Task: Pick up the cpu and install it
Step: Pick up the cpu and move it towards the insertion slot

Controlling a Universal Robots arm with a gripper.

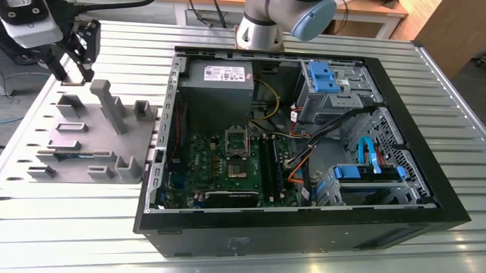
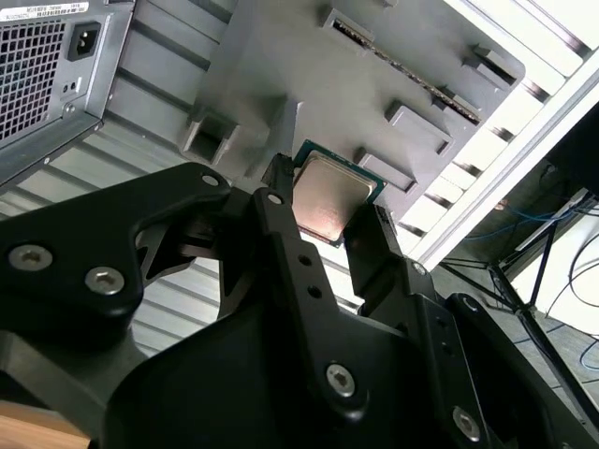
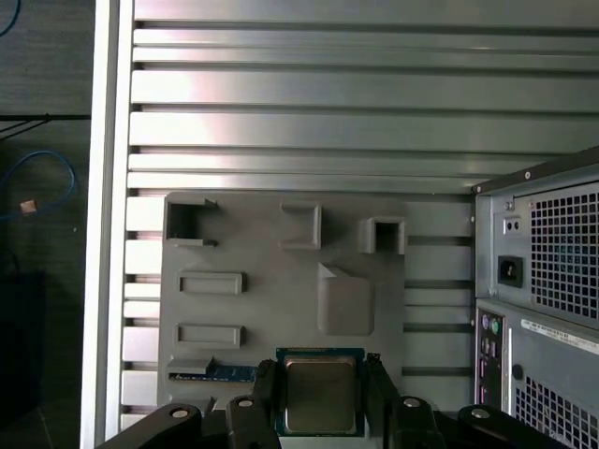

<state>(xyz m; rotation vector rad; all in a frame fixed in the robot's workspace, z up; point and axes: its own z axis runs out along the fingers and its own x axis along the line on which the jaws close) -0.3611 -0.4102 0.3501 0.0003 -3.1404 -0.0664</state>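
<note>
Silver on its top, the cpu point(image 3: 320, 398) is gripped between the two black fingers point(image 3: 266, 388) of the gripper point(image 3: 320, 374), whose jaws are closed on its two sides, at one edge of the grey holder plate point(image 3: 271, 313). Beside this plate we see the open computer case point(image 3: 547, 281), and beyond the plate the slatted metal table point(image 3: 281, 94).

Tall fixture post point(image 1: 107, 106) near pincer point(image 1: 74, 77); case point(image 1: 304, 230) open above, cables point(image 1: 328, 126) beside socket point(image 1: 237, 142).

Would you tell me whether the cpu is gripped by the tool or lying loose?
Gripped: in both wrist views the fingers of the tool clamp opposite edges of the cpu.
</note>
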